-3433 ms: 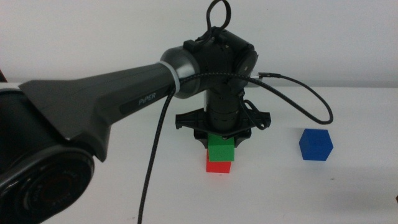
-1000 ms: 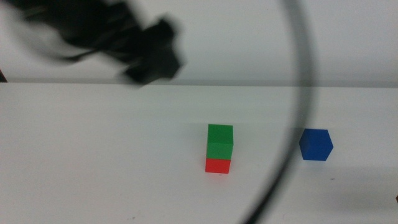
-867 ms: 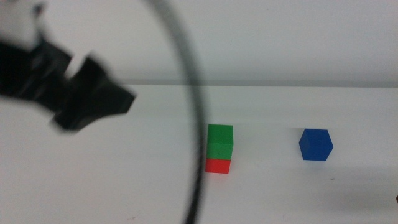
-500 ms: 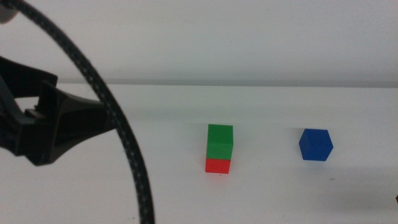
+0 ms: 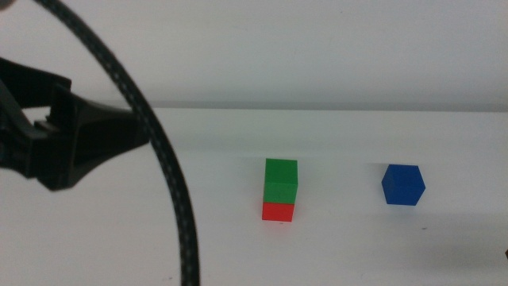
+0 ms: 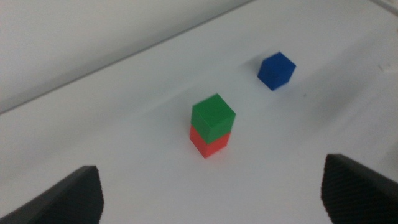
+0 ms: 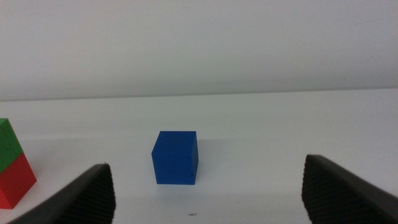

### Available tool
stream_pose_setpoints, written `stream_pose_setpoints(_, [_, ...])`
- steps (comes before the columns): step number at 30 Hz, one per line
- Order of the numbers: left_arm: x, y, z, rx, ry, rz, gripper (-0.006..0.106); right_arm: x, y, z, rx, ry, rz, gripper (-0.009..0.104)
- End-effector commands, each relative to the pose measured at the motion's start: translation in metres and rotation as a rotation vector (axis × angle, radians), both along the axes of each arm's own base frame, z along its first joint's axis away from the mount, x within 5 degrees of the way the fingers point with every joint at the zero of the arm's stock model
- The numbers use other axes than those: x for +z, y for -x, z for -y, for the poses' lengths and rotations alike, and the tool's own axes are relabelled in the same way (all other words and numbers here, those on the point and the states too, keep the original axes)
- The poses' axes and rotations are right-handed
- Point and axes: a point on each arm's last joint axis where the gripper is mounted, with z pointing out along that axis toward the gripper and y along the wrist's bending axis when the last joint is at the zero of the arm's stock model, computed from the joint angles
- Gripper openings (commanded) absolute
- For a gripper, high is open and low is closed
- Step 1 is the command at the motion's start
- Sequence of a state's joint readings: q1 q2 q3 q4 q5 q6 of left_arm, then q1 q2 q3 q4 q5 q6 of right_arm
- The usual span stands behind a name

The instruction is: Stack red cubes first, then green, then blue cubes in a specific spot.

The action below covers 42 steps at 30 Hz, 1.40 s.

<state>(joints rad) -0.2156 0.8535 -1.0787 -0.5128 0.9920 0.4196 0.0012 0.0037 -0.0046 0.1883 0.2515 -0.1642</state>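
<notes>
The left arm (image 5: 63, 147) shows in the middle view as a black, matte body with angular, blocky edges and a notch in its upper side. A thick cable (image 5: 163, 155) with a black braided sleeve, flecked with pale threads, curves in front of it. In both wrist views the jaws are dark, with a fine ribbed texture on their surface.

No legible text, label, brand, number or sign appears in any current view. The cube faces are plain, and the visible arm parts and tabletop carry no readable marking.
</notes>
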Motion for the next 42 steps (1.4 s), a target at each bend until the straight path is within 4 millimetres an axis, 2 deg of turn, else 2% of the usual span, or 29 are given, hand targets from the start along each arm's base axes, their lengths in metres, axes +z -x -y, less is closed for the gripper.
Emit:
stream_pose_setpoints(1, [0.002, -0.001, -0.001, 0.020, 0.020, 0.033, 0.094, -0.012, 0.001, 0.001, -0.008, 0.010, 0.000, 0.080])
stream_pose_setpoints(7, [0.003, -0.002, -0.001, 0.025, 0.023, 0.041, 0.094, -0.012, 0.001, 0.001, -0.008, 0.010, 0.000, 0.080])
stream_pose_setpoints(15, [0.003, -0.002, -0.001, 0.025, 0.023, 0.041, 0.094, -0.004, 0.000, 0.002, -0.025, -0.018, 0.084, 0.080])
stream_pose_setpoints(18, [0.003, -0.002, -0.001, 0.026, 0.024, 0.043, 0.094, 0.010, 0.000, 0.002, -0.035, -0.167, 0.142, 0.080])
stream_pose_setpoints(21, [0.003, -0.003, -0.001, 0.027, 0.024, 0.043, 0.094, 0.042, -0.006, -0.001, -0.014, -0.160, 0.066, 0.080])
stream_pose_setpoints(25, [0.003, -0.003, -0.001, 0.027, 0.024, 0.043, 0.094, 0.090, -0.032, -0.010, 0.080, -0.112, -0.384, 0.080])
stream_pose_setpoints(26, [0.003, -0.003, -0.001, 0.027, 0.024, 0.043, 0.094, 0.092, -0.042, -0.012, 0.102, -0.100, -0.551, 0.080])
stream_pose_setpoints(29, [0.003, -0.003, -0.001, 0.027, 0.024, 0.043, 0.094, 0.114, -0.067, -0.016, 0.157, -0.111, -0.787, 0.080])
stream_pose_setpoints(31, [0.003, -0.003, -0.001, 0.027, 0.022, 0.044, 0.094, 0.121, -0.086, -0.018, 0.174, -0.134, -0.859, 0.080])
stream_pose_setpoints(34, [0.003, -0.004, -0.002, 0.032, 0.013, 0.048, 0.094, 0.123, -0.119, -0.020, 0.182, -0.168, -0.905, 0.080])
stream_pose_setpoints(36, [0.003, -0.004, -0.002, 0.034, 0.008, 0.049, 0.094, 0.115, -0.137, -0.021, 0.174, -0.189, -0.929, 0.080])
stream_pose_setpoints(42, [0.003, -0.004, -0.002, 0.034, 0.008, 0.049, 0.094, 0.079, -0.176, -0.018, 0.145, -0.190, -1.023, 0.080])
